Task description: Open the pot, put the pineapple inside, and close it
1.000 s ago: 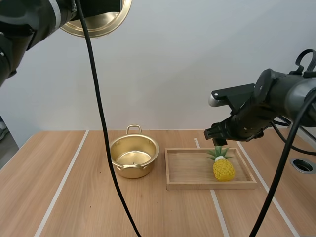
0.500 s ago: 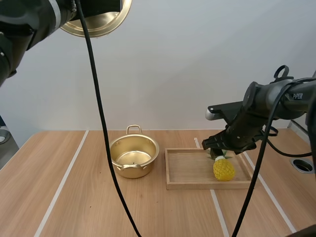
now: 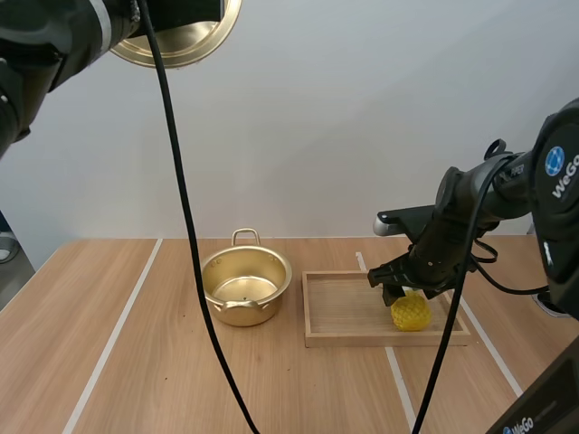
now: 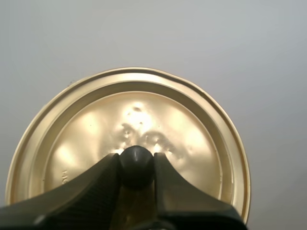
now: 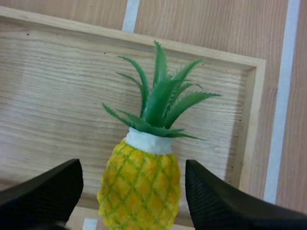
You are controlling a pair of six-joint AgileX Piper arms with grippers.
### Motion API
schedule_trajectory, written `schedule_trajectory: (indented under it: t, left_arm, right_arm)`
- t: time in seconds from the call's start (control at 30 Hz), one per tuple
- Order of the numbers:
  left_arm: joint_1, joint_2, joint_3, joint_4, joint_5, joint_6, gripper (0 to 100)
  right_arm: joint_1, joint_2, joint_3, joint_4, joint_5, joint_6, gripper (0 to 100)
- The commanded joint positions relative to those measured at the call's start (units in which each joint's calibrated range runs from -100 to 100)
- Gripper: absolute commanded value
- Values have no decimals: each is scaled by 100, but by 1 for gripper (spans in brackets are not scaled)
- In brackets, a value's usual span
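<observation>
Pineapple (image 3: 411, 313) lies on its side in the tray (image 3: 344, 340), right of the open pot (image 3: 246, 287), with the right tool (image 3: 398, 291) just above it. Left wrist: the left tool (image 4: 136, 165) is clamped on the lid (image 4: 144, 110). Right wrist: the right tool's jaws stand apart, straddling the yellow body.

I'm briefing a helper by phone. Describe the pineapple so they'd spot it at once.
On the table, right of the pot, lies a tray. The pineapple is at its right end, flanked by the open right end effector: yellow, green-leaved, alone there.
</observation>
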State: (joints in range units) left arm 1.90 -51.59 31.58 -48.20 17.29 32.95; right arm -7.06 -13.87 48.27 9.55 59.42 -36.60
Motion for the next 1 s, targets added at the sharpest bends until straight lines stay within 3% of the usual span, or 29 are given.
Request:
schedule_trajectory:
  t: [0.0, 0.5, 0.53, 0.6, 0.7, 0.97]
  left_arm:
    - [-6, -40, -42, -79, -128, -39, 0]
    - [-6, -40, -42, -79, -128, -39, 0]
    - [-6, -40, -42, -79, -128, -39, 0]
    - [-6, -40, -42, -79, -128, -39, 0]
    - [-6, -40, -42, -79, -128, -39, 0]
    - [-6, -40, -42, -79, -128, -39, 0]
  right_arm:
    - [-20, 80, -32, -46, -44, -30, 100]
    - [-20, 201, 57, -46, -30, -30, 100]
    - [-20, 201, 57, -46, -9, -30, 94]
    - [-20, 201, 57, -46, 65, -30, 66]
    - [-20, 201, 57, -46, 132, -11, 2]
    - [-20, 201, 57, -5, 132, 40, 0]
